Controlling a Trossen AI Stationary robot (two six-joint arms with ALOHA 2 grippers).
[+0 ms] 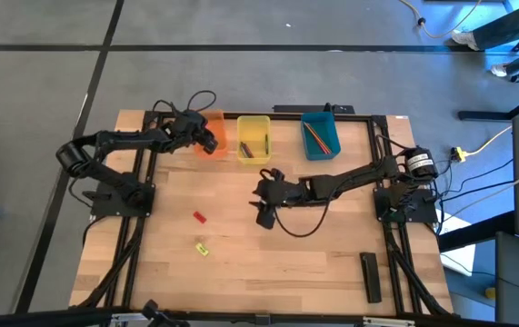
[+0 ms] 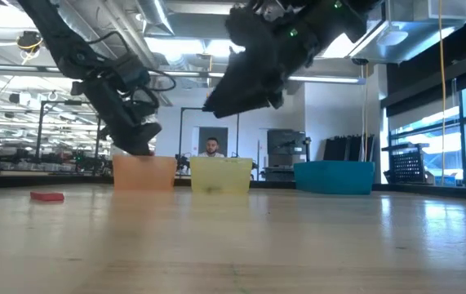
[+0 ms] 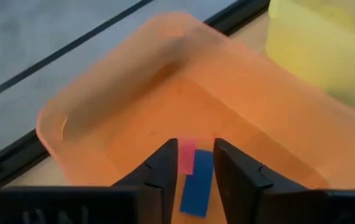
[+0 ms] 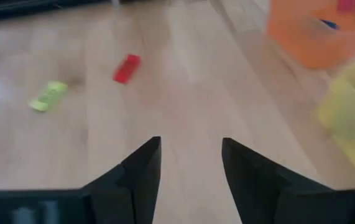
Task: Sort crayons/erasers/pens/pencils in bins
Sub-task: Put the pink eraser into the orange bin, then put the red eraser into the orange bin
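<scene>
My left gripper [image 1: 208, 143] [image 3: 196, 146] stands open over the orange bin [image 1: 214, 127] [image 3: 165, 81] at the table's far left, pointing down into it. A pink eraser [image 3: 187, 155] shows in the gap between its fingertips. A blue eraser [image 3: 197, 183] lies on the bin's floor below. My right gripper [image 1: 264, 213] [image 4: 191, 149] hovers open and empty above mid-table. A red eraser [image 1: 199, 217] [image 4: 126, 68] and a yellow eraser [image 1: 203, 248] [image 4: 48, 96] lie flat on the wood. The yellow bin [image 1: 253, 138] holds crayons. The teal bin [image 1: 319, 134] holds pencils. My left gripper has the pink eraser close beside one fingertip [image 3: 168, 158], and the gap is wider than the eraser. Whether that finger touches it, I cannot tell.
The three bins stand in a row along the far edge. A long black flat bar [image 1: 370, 275] lies near the front right corner. Bare wood spreads between the two loose erasers and the bar. A person [image 2: 211, 148] shows in the room behind the table.
</scene>
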